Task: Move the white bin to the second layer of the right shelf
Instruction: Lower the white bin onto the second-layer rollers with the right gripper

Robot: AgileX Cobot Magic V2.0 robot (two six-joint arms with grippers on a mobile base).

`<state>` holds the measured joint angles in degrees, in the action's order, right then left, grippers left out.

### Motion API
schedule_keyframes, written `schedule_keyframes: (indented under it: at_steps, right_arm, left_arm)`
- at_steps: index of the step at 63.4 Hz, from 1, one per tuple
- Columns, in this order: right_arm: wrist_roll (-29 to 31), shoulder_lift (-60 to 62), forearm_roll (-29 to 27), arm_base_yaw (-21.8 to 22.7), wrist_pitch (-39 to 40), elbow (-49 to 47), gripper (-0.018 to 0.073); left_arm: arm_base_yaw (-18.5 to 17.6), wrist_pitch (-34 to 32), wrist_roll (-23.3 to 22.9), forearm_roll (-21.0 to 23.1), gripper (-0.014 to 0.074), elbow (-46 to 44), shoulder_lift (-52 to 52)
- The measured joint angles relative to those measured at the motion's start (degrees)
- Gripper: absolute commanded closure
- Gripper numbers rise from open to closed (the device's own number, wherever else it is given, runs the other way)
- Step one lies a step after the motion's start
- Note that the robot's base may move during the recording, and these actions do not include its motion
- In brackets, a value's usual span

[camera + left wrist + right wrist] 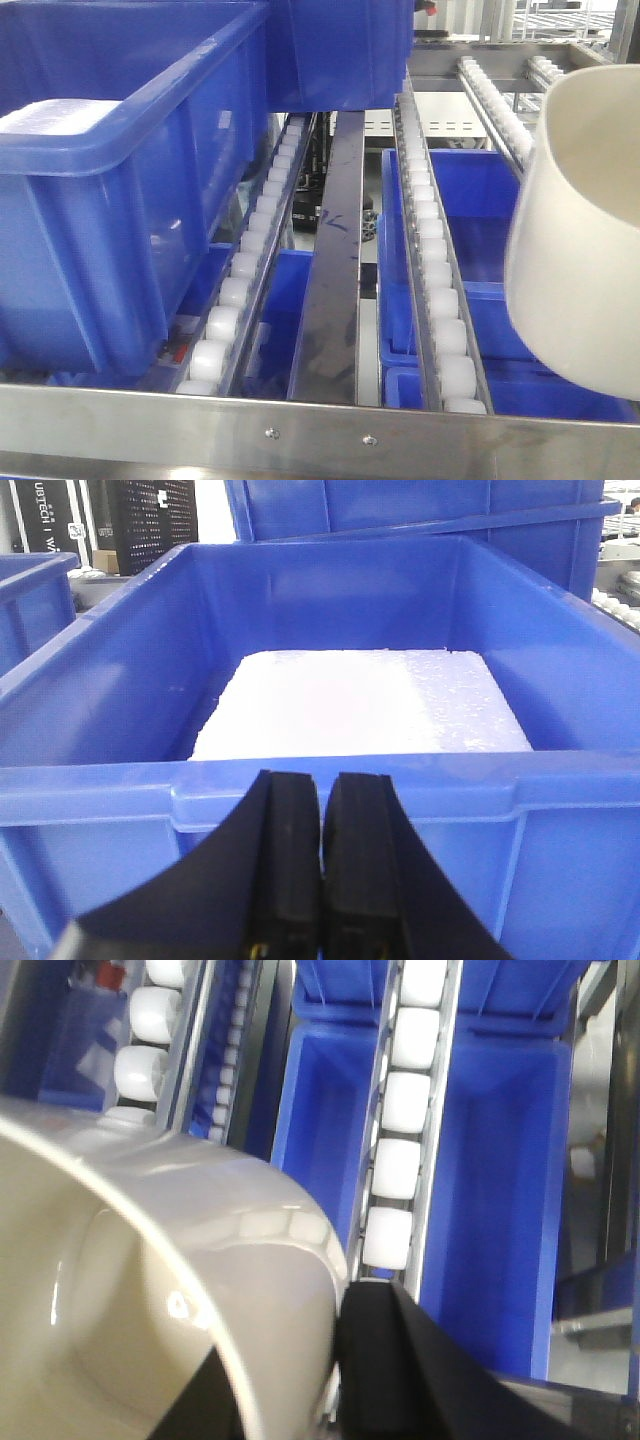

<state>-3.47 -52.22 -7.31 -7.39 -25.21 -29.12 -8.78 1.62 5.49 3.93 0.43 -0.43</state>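
Observation:
The white bin [575, 240] hangs tilted at the right of the front view, above the roller tracks [432, 250] of the shelf layer and behind its steel front rail [320, 430]. In the right wrist view the bin [150, 1300] fills the lower left. My right gripper [310, 1380] is shut on the bin's wall, one black finger [390, 1370] outside and the other inside. My left gripper [322, 870] is shut and empty, just in front of a blue crate's rim [330, 790].
A blue crate [110, 190] with a white foam slab [360, 705] sits on the left rollers. More blue crates [460, 210] lie on the level below. A steel centre divider [335, 260] runs between the tracks.

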Motion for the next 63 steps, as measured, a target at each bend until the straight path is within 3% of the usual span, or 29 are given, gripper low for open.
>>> schedule_keyframes:
  at_steps: [29,63]
  right_arm:
    - [0.0,0.22,-1.56,0.0,5.84,0.7,0.0503]
    - [0.0,-9.36,-2.08,0.0,7.6,0.7,0.0503]
  left_arm:
    - [0.0,0.0,0.0,0.0,0.0512,0.0,0.0]
    - [0.0,0.0,0.0,0.0,0.0512,0.0,0.0]
